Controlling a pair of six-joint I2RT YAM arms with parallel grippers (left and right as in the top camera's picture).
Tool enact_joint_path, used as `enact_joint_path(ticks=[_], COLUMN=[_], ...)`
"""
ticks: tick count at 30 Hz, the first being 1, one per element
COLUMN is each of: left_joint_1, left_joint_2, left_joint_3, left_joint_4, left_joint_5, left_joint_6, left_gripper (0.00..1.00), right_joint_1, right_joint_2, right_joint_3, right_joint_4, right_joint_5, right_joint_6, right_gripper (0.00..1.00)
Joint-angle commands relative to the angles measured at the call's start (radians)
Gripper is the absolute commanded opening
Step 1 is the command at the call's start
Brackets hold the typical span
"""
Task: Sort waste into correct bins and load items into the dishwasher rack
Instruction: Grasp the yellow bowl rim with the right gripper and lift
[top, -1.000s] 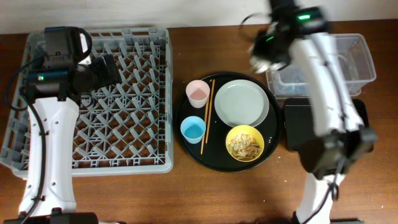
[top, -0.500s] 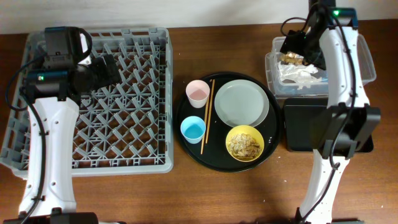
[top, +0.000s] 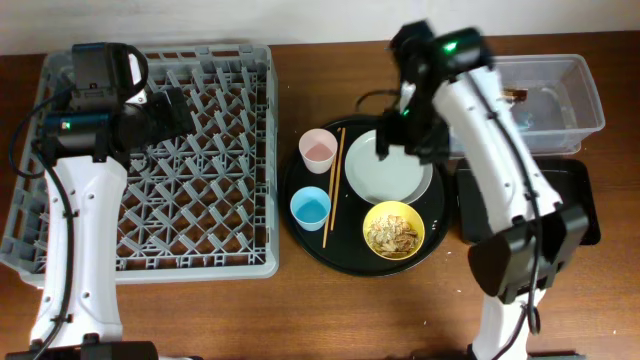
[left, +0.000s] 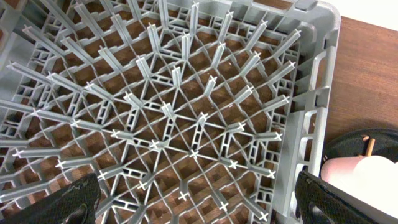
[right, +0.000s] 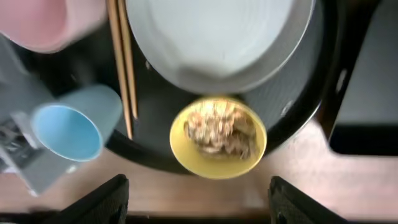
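Observation:
My right gripper (top: 392, 142) hangs open and empty over the pale grey plate (top: 400, 178) on the round black tray (top: 350, 255). In the right wrist view its fingers (right: 102, 199) frame the yellow bowl (right: 217, 137) of food scraps, with the plate (right: 217, 37), chopsticks (right: 121, 62), pink cup (right: 43, 25) and blue cup (right: 68, 127) around it. The clear tub (top: 575, 90) holds a small brown wrapper (top: 516, 97). My left gripper (left: 199, 202) stands open above the dishwasher rack (left: 168, 112), holding nothing.
The shallow black tray bin (top: 578, 205) lies right of the round tray, partly under my right arm. The rack (top: 215, 215) fills the table's left half. Bare wooden table runs along the front edge.
My right arm has swung left from over the clear tub to over the plate, its jaws now open and empty. The left arm has not moved.

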Motion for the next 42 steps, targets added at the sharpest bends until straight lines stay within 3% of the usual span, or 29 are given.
enact_joint_path(ticks=[1,6,12,16,20,24,31,37,42], left_joint_1=[0.003,0.003,0.003,0.003,0.003,0.003,0.003,0.003,0.003], left_joint_2=[-0.002,-0.002,-0.002,-0.002,-0.002,-0.002,-0.002,-0.002,-0.002], left_joint_3=[0.012,0.012,0.012,0.012,0.012,0.012,0.012,0.012,0.012], left_joint_4=[0.0,0.0,0.0,0.0,0.0,0.0,0.0,0.0,0.0], left_joint_5=[-0.011,-0.011,-0.011,-0.011,-0.011,-0.011,-0.011,-0.011,-0.011], left_joint_6=[-0.013,-0.013,-0.013,-0.013,-0.013,-0.013,-0.013,-0.013,-0.013], left_gripper=[1.0,1.0,0.99,0.99,0.99,1.0,0.99,0.99,0.99], right_joint_1=[0.124,0.242,0.242,0.242,0.241,0.241,0.235,0.042,-0.29], right_joint_2=[-0.074,-0.073,-0.073,-0.073,-0.073,-0.073,-0.09,-0.221,-0.287], right_joint_3=[-0.142,-0.366,-0.534,-0.625,-0.742,-0.752,-0.666,-0.423,-0.413], right_joint_4=[0.089,0.231,0.314,0.422,0.534,0.544,0.464,0.27,0.22], right_joint_5=[0.073,0.13,0.119,0.039,-0.038,-0.04,-0.04,-0.097,-0.34], right_joint_6=[0.115,0.239,0.186,0.125,0.078,0.079,0.025,-0.186,-0.47], right_gripper=[0.67,0.61,0.59,0.39,0.35,0.04,0.04,0.04,0.04])
